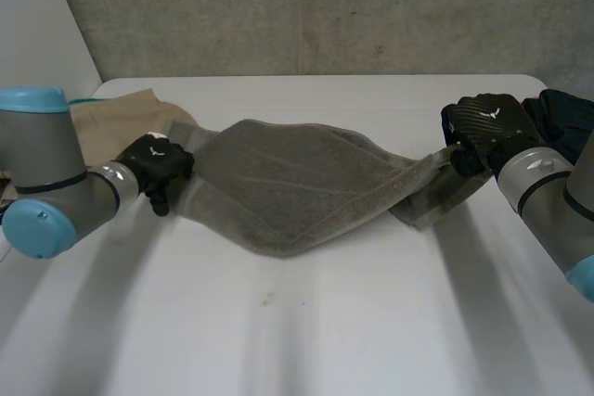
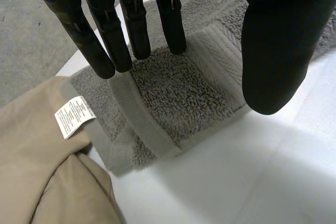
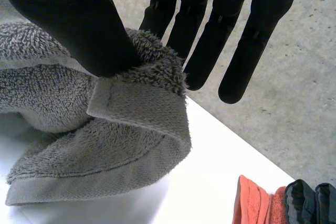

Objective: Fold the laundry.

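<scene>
A grey towel [image 1: 288, 183] lies stretched across the white table [image 1: 306, 322] between my two hands, sagging toward the front in the middle. My left hand [image 1: 156, 169] is at its left end. In the left wrist view that hand [image 2: 275, 51] is open, its straight fingers [image 2: 105, 40] just over the towel's corner [image 2: 178, 98], which lies flat on the table. My right hand [image 1: 483, 132] holds the towel's right end slightly raised. The right wrist view has its thumb [image 3: 68, 19] pinching the folded towel edge [image 3: 142, 77] against the fingers.
A tan garment [image 1: 121, 113] lies at the back left, touching the towel's corner. A dark cloth [image 1: 566, 113] sits at the right edge, with an orange cloth [image 3: 252, 203] beside it. A grey wall stands behind the table.
</scene>
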